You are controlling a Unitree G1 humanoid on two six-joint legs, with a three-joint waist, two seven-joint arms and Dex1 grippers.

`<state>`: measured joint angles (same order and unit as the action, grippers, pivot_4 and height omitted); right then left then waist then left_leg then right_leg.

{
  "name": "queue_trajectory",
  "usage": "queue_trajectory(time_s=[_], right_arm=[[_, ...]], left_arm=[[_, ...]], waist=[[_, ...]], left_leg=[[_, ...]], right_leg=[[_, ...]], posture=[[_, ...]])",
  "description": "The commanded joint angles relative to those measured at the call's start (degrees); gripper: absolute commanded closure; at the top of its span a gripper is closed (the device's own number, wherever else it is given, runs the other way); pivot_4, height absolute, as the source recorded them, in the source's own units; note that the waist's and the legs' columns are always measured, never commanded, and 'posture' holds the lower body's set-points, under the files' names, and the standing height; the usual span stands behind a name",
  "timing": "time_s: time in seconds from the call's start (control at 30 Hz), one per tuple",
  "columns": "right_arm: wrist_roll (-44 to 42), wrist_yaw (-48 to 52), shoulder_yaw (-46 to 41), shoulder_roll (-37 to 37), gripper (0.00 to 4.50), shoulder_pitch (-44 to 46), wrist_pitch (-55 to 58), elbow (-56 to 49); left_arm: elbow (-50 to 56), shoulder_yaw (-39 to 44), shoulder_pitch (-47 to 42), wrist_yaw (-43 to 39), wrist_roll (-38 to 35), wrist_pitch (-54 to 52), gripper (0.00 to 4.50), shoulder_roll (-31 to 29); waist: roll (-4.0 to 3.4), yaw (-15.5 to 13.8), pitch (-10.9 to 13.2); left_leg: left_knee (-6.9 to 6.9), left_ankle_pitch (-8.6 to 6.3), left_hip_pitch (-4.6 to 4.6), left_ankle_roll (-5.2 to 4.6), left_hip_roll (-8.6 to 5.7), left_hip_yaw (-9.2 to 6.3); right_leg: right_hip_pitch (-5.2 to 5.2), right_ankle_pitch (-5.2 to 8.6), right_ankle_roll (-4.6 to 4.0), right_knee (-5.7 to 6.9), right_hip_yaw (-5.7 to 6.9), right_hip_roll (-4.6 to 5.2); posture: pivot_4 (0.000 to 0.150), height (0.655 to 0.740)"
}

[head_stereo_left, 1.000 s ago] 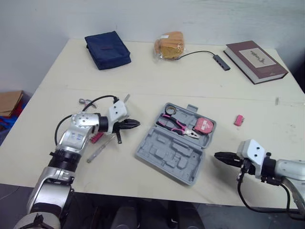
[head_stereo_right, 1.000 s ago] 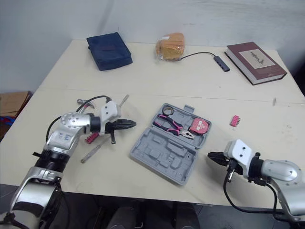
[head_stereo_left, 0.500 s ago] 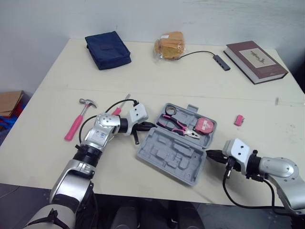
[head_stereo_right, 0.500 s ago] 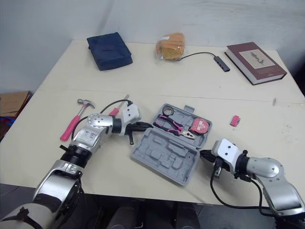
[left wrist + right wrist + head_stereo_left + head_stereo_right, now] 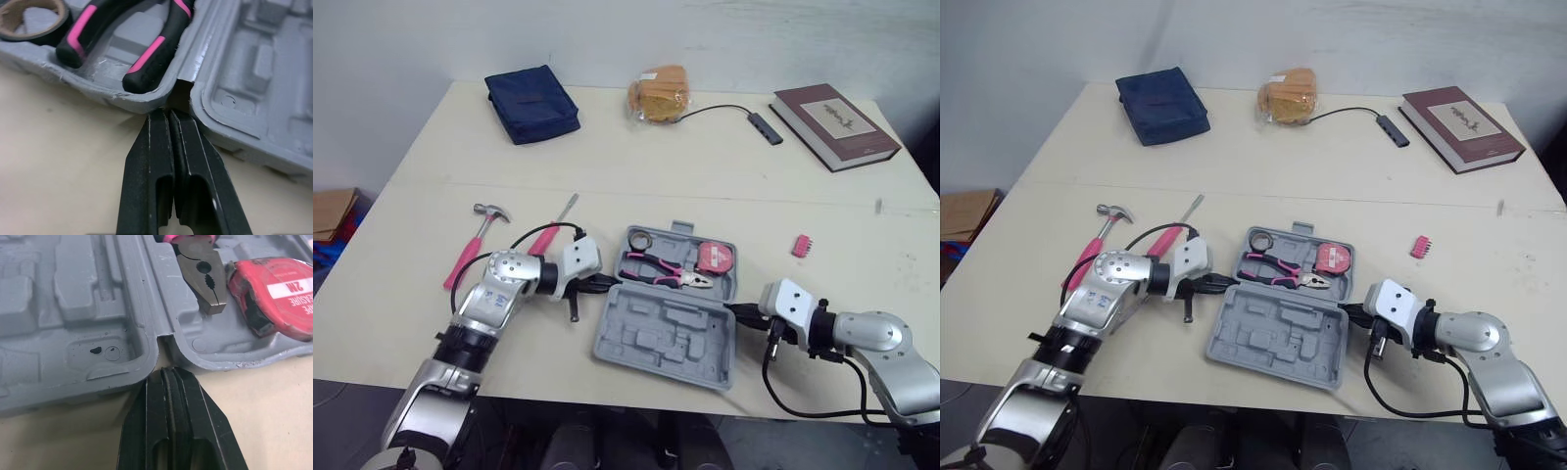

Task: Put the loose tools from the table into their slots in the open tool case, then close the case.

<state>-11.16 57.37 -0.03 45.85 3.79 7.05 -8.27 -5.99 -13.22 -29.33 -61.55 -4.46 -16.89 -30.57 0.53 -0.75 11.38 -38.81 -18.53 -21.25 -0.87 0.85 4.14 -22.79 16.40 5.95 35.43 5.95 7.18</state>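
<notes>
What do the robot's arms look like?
The left arm and right arm are shiny silver with round joints and a white block at the wrist. The left end effector and right end effector are black, each two pointed fingers. A black cable loops beside each wrist.

The pale counter (image 5: 636,171) carries an open grey tool case (image 5: 668,328) between the left end effector (image 5: 610,284) and the right end effector (image 5: 735,309). A hammer (image 5: 470,250) and a screwdriver (image 5: 551,228) lie near the left one, away from the case, and a pink bit strip (image 5: 802,245) lies beyond the right one. A pouch (image 5: 530,102), bread (image 5: 661,93) and a book (image 5: 832,112) sit far past both.

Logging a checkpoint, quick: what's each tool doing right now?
Left tool: closed, empty, tips at the case hinge.
Right tool: closed, empty, at the opposite hinge end.
</notes>
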Motion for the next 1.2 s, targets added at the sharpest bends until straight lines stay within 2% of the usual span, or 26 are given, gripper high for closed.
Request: queue_trajectory(time_s=[0.03,0.2,0.4,0.57,0.73,0.9,1.03,1.13,1.2], right_arm=[[-0.1,3.35,1.29,0.47,4.5,2.93,-3.86,1.42],[0.7,6.12,3.05,0.06,4.5,5.78,-6.53,5.39],[0.73,6.75,3.53,-0.28,4.5,6.68,-7.18,7.02],[0.2,7.21,2.55,0.59,4.5,5.98,-7.09,6.99],[-0.93,7.38,-1.38,3.1,4.5,4.08,-7.56,7.28],[-4.49,7.96,-9.7,6.37,4.5,-0.15,-8.24,8.03],[-11.51,11.54,-23.55,9.97,3.11,-6.99,-4.75,8.21],[-10.82,12.3,-28.82,11.73,1.56,-10.57,-6.64,10.44],[-9.06,11.61,-33.52,12.71,0.47,-12.34,-10.11,15.69]], left_arm=[[8.86,-0.47,4.8,-0.79,-1.79,-3.52,4.45,-1.9],[12.24,0.74,8.18,0.26,-2.56,-6.83,4.45,-3.72],[10.18,1.55,7.01,4.46,-1.3,-6.06,4.45,-2.55],[9.24,1.5,6.28,3.46,-1.76,-4.61,4.45,-3.37],[9.12,3.01,4.78,1.27,-2.39,-4.57,4.45,-6.97],[13.86,11.35,5.64,-3.93,-12.45,-7.1,4.45,-11.35],[12.8,24.65,9.99,-8.75,-20.79,-3.9,3.26,-15.76],[7.77,30.84,12.64,-7.28,-20.97,-1.99,1.83,-18.28],[-2.01,38.07,15.69,-5.56,-19.91,1.07,0.83,-21.03]], waist=[[0.0,0.28,0.0],[0.0,0.57,0.0],[0.0,0.62,0.0],[0.0,0.6,0.0],[0.0,0.59,0.0],[-0.03,0.61,0.02],[-0.1,0.6,0.06],[-0.13,0.79,0.07],[-0.14,0.84,0.07]], left_leg=[[0.0,-0.01,0.0,0.0,0.0,0.0],[-0.05,-0.01,0.0,-0.01,0.01,-0.03],[-0.06,-0.01,0.03,-0.01,0.0,-0.04],[-0.14,-0.02,0.04,-0.01,-0.01,-0.05],[-0.13,-0.02,0.02,-0.01,-0.01,-0.06],[-0.11,-0.04,-0.02,-0.02,0.0,-0.07],[-0.09,-0.05,-0.02,0.0,0.01,-0.11],[-0.06,-0.06,0.04,0.0,0.05,-0.08],[-0.05,-0.19,0.16,-0.03,0.04,-0.09]], right_leg=[[0.0,0.0,0.0,0.0,-0.01,0.0],[0.01,0.01,-0.01,-0.01,0.01,0.13],[0.04,0.01,-0.01,-0.01,0.02,0.23],[0.06,0.01,-0.01,-0.02,0.02,0.3],[0.06,0.0,-0.01,-0.02,0.04,0.31],[0.05,0.0,-0.01,-0.02,0.05,0.33],[0.07,0.01,-0.01,-0.02,0.06,0.39],[0.11,0.01,-0.02,-0.28,0.07,0.36],[0.2,0.01,-0.02,-0.28,0.07,0.36]], posture=[[0.15,0.74],[0.15,0.74],[0.15,0.74],[0.15,0.74],[0.15,0.74],[0.15,0.74],[0.15,0.74],[0.15,0.74],[0.15,0.74]])
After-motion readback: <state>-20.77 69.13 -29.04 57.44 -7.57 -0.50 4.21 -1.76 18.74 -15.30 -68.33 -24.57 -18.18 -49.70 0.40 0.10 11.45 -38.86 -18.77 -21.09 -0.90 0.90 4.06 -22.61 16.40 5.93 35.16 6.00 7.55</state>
